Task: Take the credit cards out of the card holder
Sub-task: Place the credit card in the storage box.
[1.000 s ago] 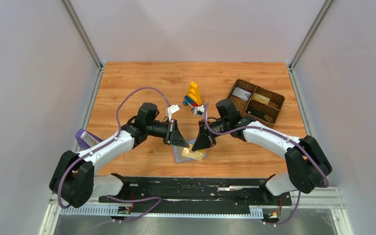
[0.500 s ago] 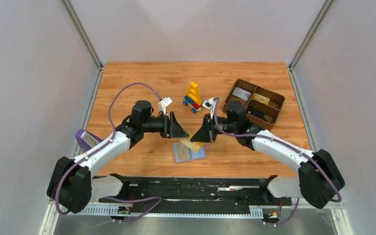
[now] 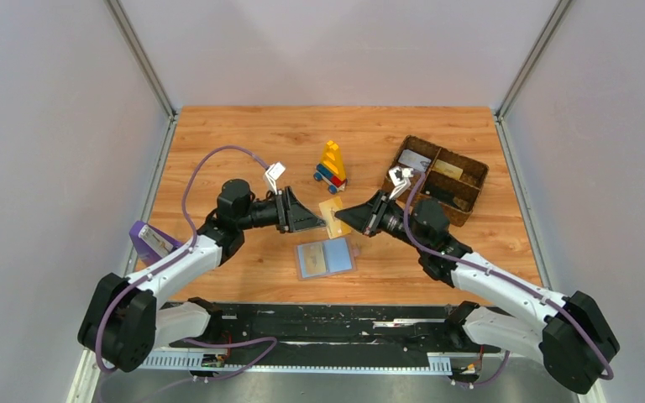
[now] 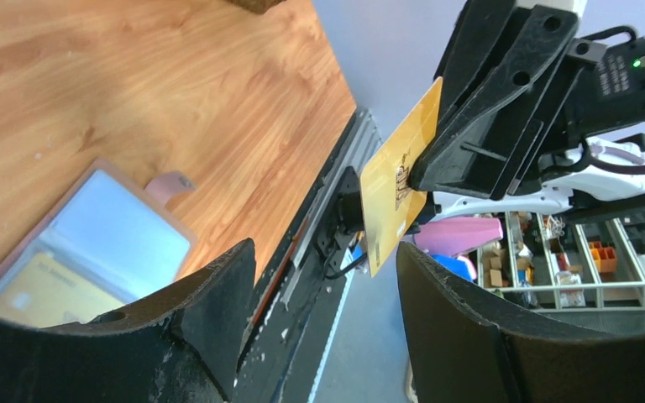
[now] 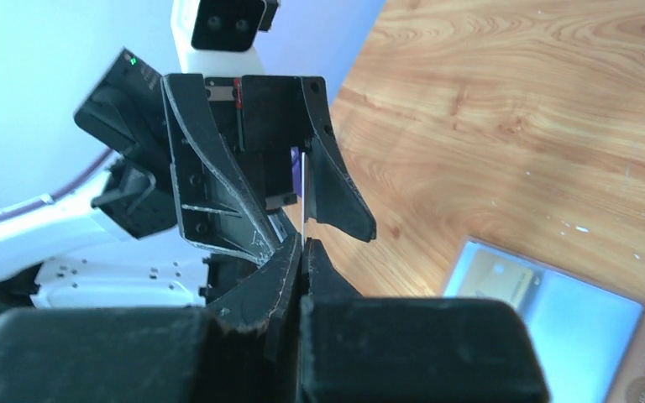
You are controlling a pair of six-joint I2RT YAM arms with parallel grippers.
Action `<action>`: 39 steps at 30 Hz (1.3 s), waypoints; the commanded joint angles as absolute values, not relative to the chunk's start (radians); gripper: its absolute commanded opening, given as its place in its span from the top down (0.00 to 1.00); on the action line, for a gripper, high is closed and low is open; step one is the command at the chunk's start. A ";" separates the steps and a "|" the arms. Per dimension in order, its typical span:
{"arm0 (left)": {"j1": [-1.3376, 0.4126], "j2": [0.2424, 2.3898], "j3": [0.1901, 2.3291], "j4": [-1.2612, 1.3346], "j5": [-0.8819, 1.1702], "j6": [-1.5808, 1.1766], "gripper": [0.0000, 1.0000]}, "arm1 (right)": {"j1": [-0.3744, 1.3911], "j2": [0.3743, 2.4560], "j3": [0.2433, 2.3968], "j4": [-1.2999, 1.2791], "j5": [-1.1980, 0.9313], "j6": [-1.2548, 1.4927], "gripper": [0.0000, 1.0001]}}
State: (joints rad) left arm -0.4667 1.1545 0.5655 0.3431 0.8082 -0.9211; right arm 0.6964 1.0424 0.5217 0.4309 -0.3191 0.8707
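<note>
The light-blue card holder [image 3: 326,258] lies open and flat on the table, with a tan card [image 5: 508,281] still in one panel. A tan-gold credit card [image 3: 332,210] hangs in the air above and behind it, with my right gripper [image 3: 342,216] shut on its edge. In the left wrist view that card [image 4: 399,180] stands in front of my open left gripper [image 4: 326,252], apart from both fingers. In the right wrist view the card [image 5: 302,201] shows edge-on between the shut right gripper [image 5: 302,243]. My left gripper [image 3: 315,222] faces the right one, with nothing in it.
A brown woven basket [image 3: 469,180] at the back right holds a greyish card [image 3: 414,159] and a tan one [image 3: 448,168]. A stack of coloured toy bricks [image 3: 331,164] stands behind the grippers. A purple object [image 3: 147,241] lies at the left table edge.
My left gripper has opened and risen a little. My right gripper has pulled the tan-gold card up out of the holder and moved forward. The holder now lies uncovered.
</note>
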 commanded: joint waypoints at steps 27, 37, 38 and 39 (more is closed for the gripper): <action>-0.490 1.356 0.493 0.978 0.899 -1.225 1.00 | 0.764 1.071 0.420 0.719 -0.169 1.028 0.73; -0.489 1.323 0.514 0.789 0.996 -1.115 1.00 | 0.505 0.980 0.571 0.290 -0.654 0.688 0.52; -0.489 1.317 0.523 0.759 1.011 -1.097 1.00 | 0.481 0.984 0.601 0.238 -0.700 0.652 0.52; -0.489 1.301 0.528 0.687 1.019 -1.053 1.00 | 0.458 0.989 0.626 0.196 -0.741 0.618 0.52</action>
State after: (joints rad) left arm -0.4892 1.3495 0.4961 0.8394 0.9524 -1.1759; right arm 0.5251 1.0027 0.5026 0.4080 -0.4953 0.8246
